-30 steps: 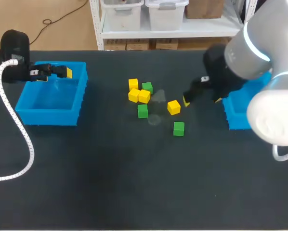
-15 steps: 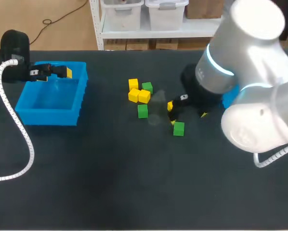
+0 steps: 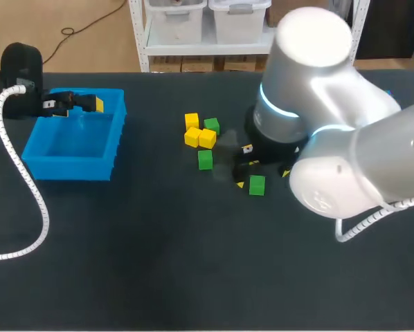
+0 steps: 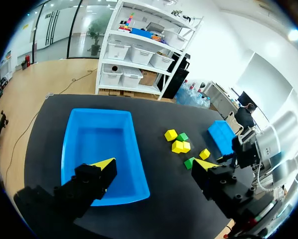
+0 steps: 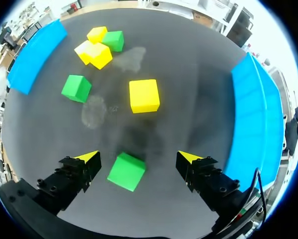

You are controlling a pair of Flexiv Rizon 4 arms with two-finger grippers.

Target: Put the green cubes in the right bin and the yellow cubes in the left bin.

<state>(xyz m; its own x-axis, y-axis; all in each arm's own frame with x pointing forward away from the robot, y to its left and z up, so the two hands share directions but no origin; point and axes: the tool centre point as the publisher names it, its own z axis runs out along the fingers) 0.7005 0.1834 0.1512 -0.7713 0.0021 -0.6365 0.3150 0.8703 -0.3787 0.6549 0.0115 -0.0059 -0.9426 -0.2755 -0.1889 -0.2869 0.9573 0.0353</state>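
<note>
Watch right gripper (image 5: 137, 158): fingers spread wide, gripping nothing, poised over green cube (image 5: 126, 172), which sits between the fingers, nearer one of them and turned corner-on. Likely trouble: closing on corners instead of flat faces, twisting or squirting the cube out; or descending off-centre and landing a fingertip on top of it. Yellow cube (image 5: 143, 95) at 12 o'clock ahead of the gripper, apart, probably safe barring a forward overshoot. Right bin (image 5: 258, 114) at roughly 2 o'clock from the green cube; risk of clipping its wall or dropping short on the carry. Head view: same cube about 4 o'clock from the pile (image 3: 200, 135). Left gripper (image 4: 154, 164) likewise spread and empty, at left bin (image 4: 99, 144); no hazard judged there.
</note>
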